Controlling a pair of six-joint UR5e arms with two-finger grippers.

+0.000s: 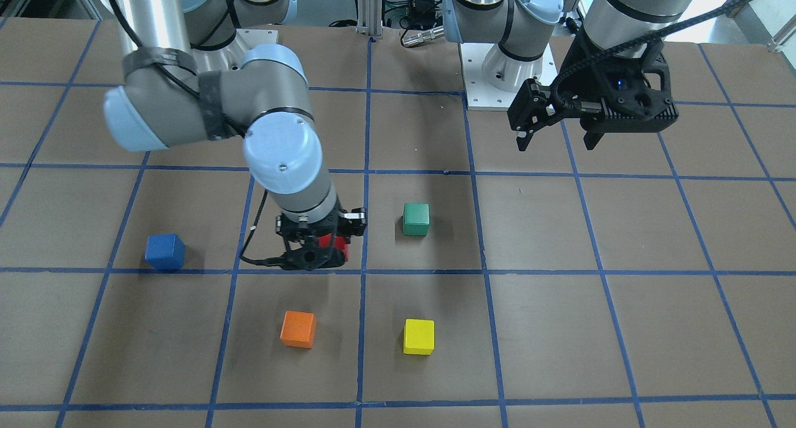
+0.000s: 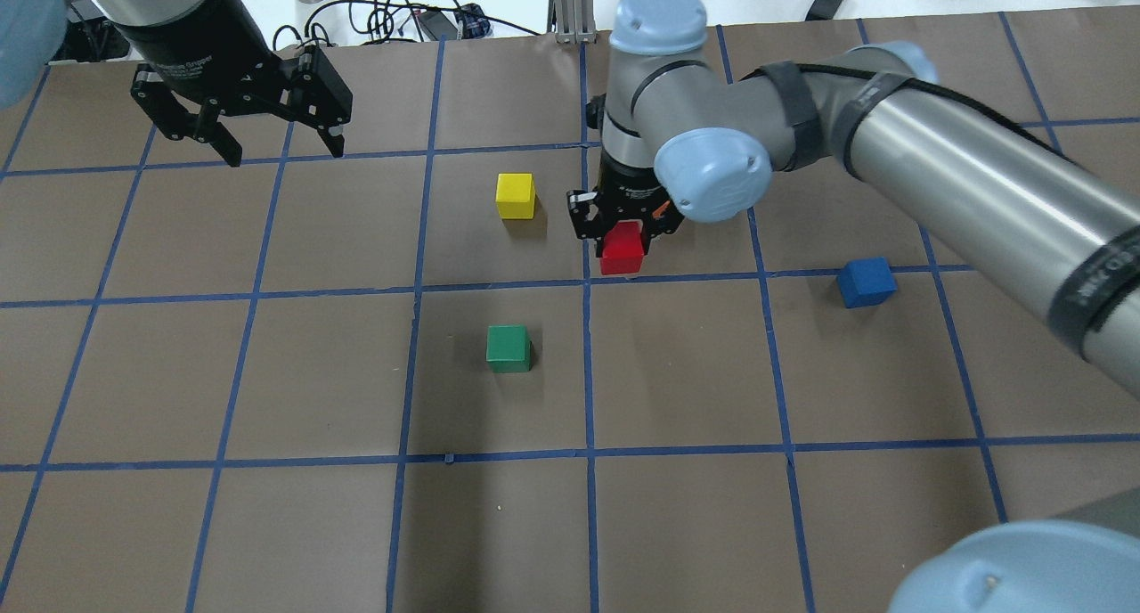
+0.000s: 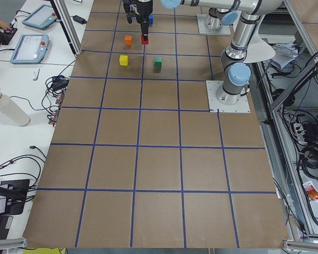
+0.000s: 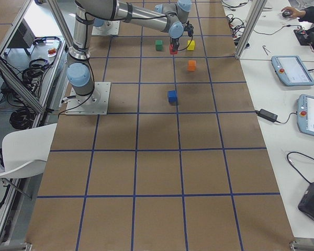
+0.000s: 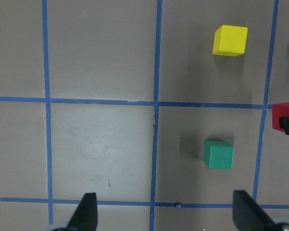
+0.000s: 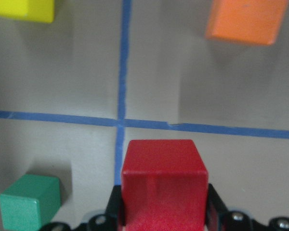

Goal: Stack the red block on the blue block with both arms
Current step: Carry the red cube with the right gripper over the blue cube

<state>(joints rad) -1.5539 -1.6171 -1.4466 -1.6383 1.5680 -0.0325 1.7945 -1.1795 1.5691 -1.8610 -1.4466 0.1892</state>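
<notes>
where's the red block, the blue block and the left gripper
red block (image 2: 622, 258): overhead exterior view, on its side face nearest the camera.
blue block (image 2: 865, 276): overhead exterior view, on its top face.
left gripper (image 2: 285, 154): overhead exterior view, midway between its open fingertips.
</notes>
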